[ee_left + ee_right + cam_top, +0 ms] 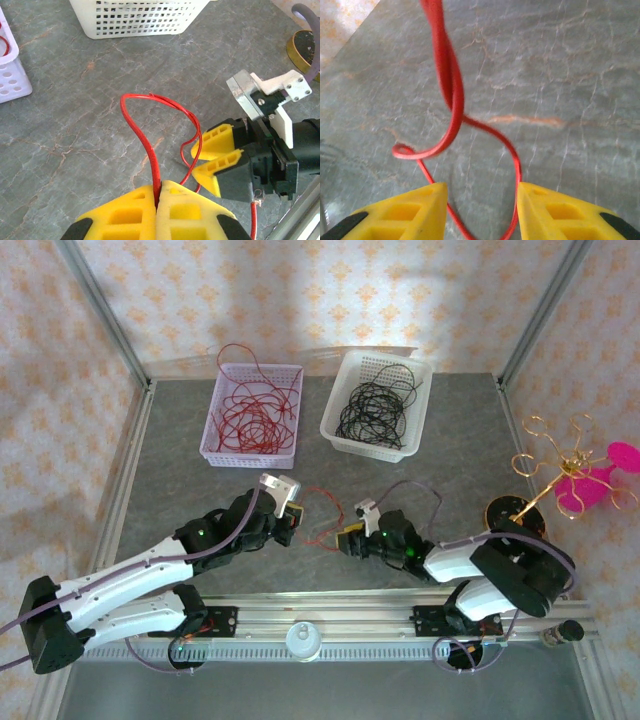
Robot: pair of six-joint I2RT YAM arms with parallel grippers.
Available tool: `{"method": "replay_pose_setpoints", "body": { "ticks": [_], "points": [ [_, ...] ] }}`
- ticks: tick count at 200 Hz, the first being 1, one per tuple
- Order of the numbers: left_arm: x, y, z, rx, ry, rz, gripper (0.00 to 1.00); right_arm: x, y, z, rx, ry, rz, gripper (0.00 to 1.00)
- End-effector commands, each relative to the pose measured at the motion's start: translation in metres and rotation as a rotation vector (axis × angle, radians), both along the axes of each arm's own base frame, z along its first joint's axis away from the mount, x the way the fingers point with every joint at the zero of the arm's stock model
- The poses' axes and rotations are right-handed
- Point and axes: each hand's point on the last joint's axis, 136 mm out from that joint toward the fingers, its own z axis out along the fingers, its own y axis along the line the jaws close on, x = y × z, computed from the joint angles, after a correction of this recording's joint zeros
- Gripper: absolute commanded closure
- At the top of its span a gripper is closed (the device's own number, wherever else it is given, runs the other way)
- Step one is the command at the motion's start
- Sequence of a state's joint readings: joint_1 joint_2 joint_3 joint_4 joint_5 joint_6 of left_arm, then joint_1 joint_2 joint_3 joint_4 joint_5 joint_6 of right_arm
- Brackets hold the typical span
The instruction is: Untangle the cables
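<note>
One red cable (318, 512) lies looped on the grey table between my two grippers. My left gripper (291, 526) is shut on it. In the left wrist view the strand (136, 122) rises out of the closed yellow jaws of the left gripper (161, 188) and arches over toward the right gripper (212, 156). My right gripper (480, 192) is open, its fingers straddling a curl of the red cable (451, 90) without pinching it. More red cables (255, 412) fill the lilac basket (250, 458). Black cables (370, 412) fill the white basket (365, 447).
Both baskets stand side by side at the back of the table. At the right edge a gold wire stand (548, 468) carries a pink piece (598, 483). A metal rail (320, 624) runs along the near edge, and slanted frame posts (100, 312) flank the table.
</note>
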State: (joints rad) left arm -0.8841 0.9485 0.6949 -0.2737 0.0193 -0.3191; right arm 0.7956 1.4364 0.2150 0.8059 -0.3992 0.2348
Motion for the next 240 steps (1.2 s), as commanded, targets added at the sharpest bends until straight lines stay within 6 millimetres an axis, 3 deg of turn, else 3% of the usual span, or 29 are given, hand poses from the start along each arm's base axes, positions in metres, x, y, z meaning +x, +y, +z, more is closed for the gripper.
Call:
{"method": "replay_pose_setpoints", "body": {
  "ticks": [1, 24, 40, 61, 79, 114, 132, 157, 179, 212, 240],
  "points": [
    [-0.003, -0.006, 0.018, -0.028, -0.019, -0.029, 1.0, 0.02, 0.01, 0.021, 0.038, -0.113, -0.025, 0.62],
    [-0.002, -0.007, 0.023, -0.033, -0.026, -0.034, 1.0, 0.024, 0.018, 0.019, 0.031, -0.135, -0.001, 0.65],
    [-0.002, -0.006, 0.028, -0.033, -0.033, -0.028, 1.0, 0.027, 0.02, 0.019, 0.035, -0.138, -0.008, 0.72],
    [0.001, 0.0, 0.035, -0.026, -0.048, 0.001, 1.0, 0.039, 0.008, 0.015, 0.007, -0.123, -0.118, 0.9],
    [0.003, 0.007, 0.048, -0.032, -0.079, 0.034, 1.0, 0.048, -0.007, 0.01, -0.041, -0.1, -0.217, 0.99],
    [0.006, 0.021, 0.078, -0.038, -0.152, 0.079, 1.0, 0.051, -0.026, 0.016, -0.045, -0.102, -0.292, 1.0],
    [0.005, 0.02, 0.087, -0.055, -0.167, 0.069, 1.0, 0.041, -0.013, 0.026, -0.011, -0.128, -0.182, 1.0],
    [0.004, 0.014, 0.094, -0.072, -0.166, 0.04, 1.0, 0.011, 0.017, 0.047, 0.06, -0.209, 0.096, 0.73],
    [0.003, 0.012, 0.103, -0.08, -0.174, 0.027, 1.0, 0.0, 0.021, 0.069, 0.087, -0.398, 0.199, 0.54],
    [0.001, 0.01, 0.119, -0.089, -0.191, 0.003, 1.0, 0.019, 0.017, 0.082, 0.008, -0.554, 0.179, 0.46],
    [-0.002, 0.007, 0.129, -0.097, -0.195, -0.022, 1.0, 0.026, 0.017, 0.106, 0.081, -0.623, 0.189, 0.44]
  ]
}}
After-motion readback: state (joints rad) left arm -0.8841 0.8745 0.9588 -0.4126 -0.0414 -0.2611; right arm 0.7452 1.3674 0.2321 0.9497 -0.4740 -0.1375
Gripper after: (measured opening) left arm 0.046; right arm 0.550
